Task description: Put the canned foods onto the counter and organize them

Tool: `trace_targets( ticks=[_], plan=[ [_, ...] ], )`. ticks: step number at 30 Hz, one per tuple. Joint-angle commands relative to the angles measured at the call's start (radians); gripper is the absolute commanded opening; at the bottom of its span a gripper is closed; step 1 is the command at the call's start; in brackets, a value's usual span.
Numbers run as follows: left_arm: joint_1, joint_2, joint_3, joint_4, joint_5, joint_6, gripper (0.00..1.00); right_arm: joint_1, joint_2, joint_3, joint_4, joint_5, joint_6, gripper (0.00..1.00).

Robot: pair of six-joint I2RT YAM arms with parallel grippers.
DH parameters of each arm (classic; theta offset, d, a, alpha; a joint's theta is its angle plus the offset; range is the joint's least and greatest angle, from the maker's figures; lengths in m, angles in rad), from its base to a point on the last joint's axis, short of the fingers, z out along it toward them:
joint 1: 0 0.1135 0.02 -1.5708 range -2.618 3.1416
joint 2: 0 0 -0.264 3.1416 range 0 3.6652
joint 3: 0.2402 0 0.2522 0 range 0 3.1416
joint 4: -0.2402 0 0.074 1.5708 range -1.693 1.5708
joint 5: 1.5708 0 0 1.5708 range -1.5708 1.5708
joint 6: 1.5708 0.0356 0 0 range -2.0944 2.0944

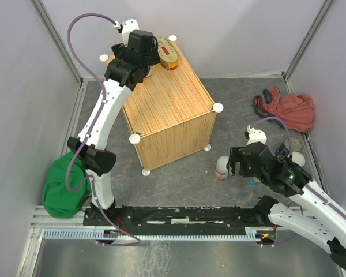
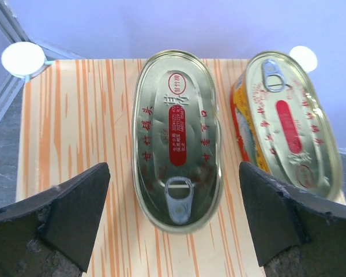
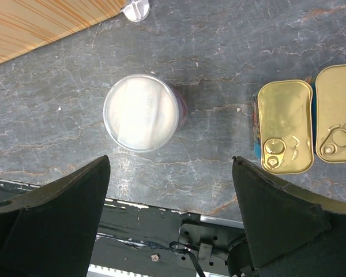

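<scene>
The left end effector (image 2: 174, 226) stands wide open astride an oval gold tin (image 2: 176, 138) lying flat on the counter (image 2: 75, 133). A crooked lift could let a finger clip the rim and shove this tin into the second oval tin (image 2: 285, 124), which sits just beside it near the counter's edge and might slide off. The right end effector (image 3: 170, 213), also open, hangs over a white-lidded tin (image 3: 141, 112) that sits left of centre between its jaws, so an uneven close could topple it. Both oval tins show shiny gold lids with red print and ring pulls, while two rectangular gold tins (image 3: 285, 127) lie on the grey surface (image 3: 219, 63) near the white-lidded tin.
</scene>
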Motion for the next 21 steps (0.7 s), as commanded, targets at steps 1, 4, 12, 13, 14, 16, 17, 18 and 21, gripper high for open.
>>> trace_targets(
  ticks=[1, 4, 12, 13, 14, 16, 17, 18, 21],
  plan=[
    [-0.041, -0.117, -0.030, 0.079, -0.060, -0.018, 0.99, -0.003, 0.015, 0.033, 0.044, 0.002, -0.016, 0.94],
    [-0.071, -0.144, -0.042, 0.095, -0.089, -0.015, 0.99, -0.002, 0.027, 0.026, 0.057, 0.001, -0.016, 0.94],
    [-0.222, -0.272, -0.165, 0.193, -0.214, 0.019, 0.99, -0.002, 0.058, 0.001, 0.090, -0.007, -0.014, 0.95],
    [-0.243, -0.292, -0.193, 0.207, -0.227, 0.021, 0.99, -0.002, 0.063, 0.001, 0.094, -0.008, -0.015, 0.95],
    [-0.269, -0.314, -0.219, 0.219, -0.242, 0.021, 0.99, -0.002, 0.068, 0.000, 0.097, -0.009, -0.014, 0.95],
    [-0.321, -0.351, -0.269, 0.237, -0.274, 0.023, 0.99, -0.002, 0.081, -0.001, 0.104, -0.010, -0.014, 0.95],
    [-0.354, -0.370, -0.292, 0.248, -0.292, 0.024, 0.99, -0.002, 0.087, -0.002, 0.107, -0.012, -0.014, 0.95],
    [-0.384, -0.386, -0.318, 0.261, -0.309, 0.030, 0.99, -0.001, 0.093, -0.003, 0.110, -0.015, -0.014, 0.96],
    [-0.449, -0.417, -0.361, 0.259, -0.334, 0.027, 0.99, -0.001, 0.115, -0.007, 0.118, -0.030, -0.015, 0.96]
  ],
)
